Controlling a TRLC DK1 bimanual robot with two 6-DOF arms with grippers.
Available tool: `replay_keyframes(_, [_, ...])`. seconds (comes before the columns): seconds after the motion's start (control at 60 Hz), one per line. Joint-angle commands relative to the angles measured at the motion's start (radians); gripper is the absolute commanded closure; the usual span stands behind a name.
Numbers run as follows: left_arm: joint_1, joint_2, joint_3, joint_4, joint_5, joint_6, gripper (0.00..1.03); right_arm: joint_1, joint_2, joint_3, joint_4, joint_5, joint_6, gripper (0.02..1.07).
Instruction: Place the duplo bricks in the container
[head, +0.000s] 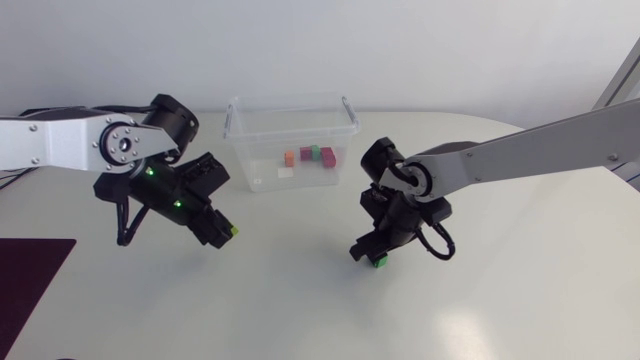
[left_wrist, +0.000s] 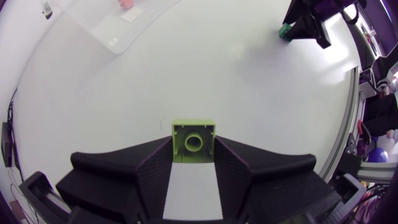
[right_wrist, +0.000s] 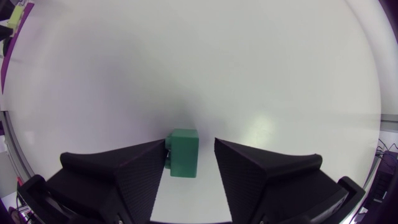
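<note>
My left gripper (head: 226, 231) is shut on a light green brick (left_wrist: 194, 140) held at its fingertips, hollow underside facing the wrist camera. It is left of the clear container (head: 237, 120). My right gripper (right_wrist: 190, 155) stands open around a dark green brick (right_wrist: 183, 152) on the table, right of and nearer than the container. One finger touches the brick and the other stands a little apart from it. The head view shows this brick (head: 381, 262) at the fingertips. Inside the container lie an orange brick (head: 289, 158), a green one (head: 316, 151) and two pink ones (head: 328, 158).
A dark purple mat (head: 30, 290) lies at the table's front left corner. The container (left_wrist: 118, 25) is far ahead of my left gripper, and my right arm's gripper (left_wrist: 305, 28) shows across the white table.
</note>
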Motion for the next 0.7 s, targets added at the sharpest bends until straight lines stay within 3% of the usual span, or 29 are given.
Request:
replay_keyframes(0.0, [0.007,-0.017,0.061,-0.011,0.021,-0.033,0.82,0.011,0.027,-0.015,0.016,0.007,-0.008,0.72])
replay_keyframes(0.133, [0.034,-0.006,0.119,0.036,0.052,-0.084,0.82,0.009,0.015,-0.027,0.027,-0.002,-0.008,0.85])
replay_keyframes(0.417, [0.043,0.045,0.245,0.244,0.056,-0.205,0.82,0.009,-0.166,0.086,-0.114,-0.002,-0.006,0.85])
replay_keyframes(0.683, [0.053,0.206,0.434,0.311,0.041,-0.262,0.82,0.014,-0.202,0.208,-0.163,-0.004,-0.003,0.85])
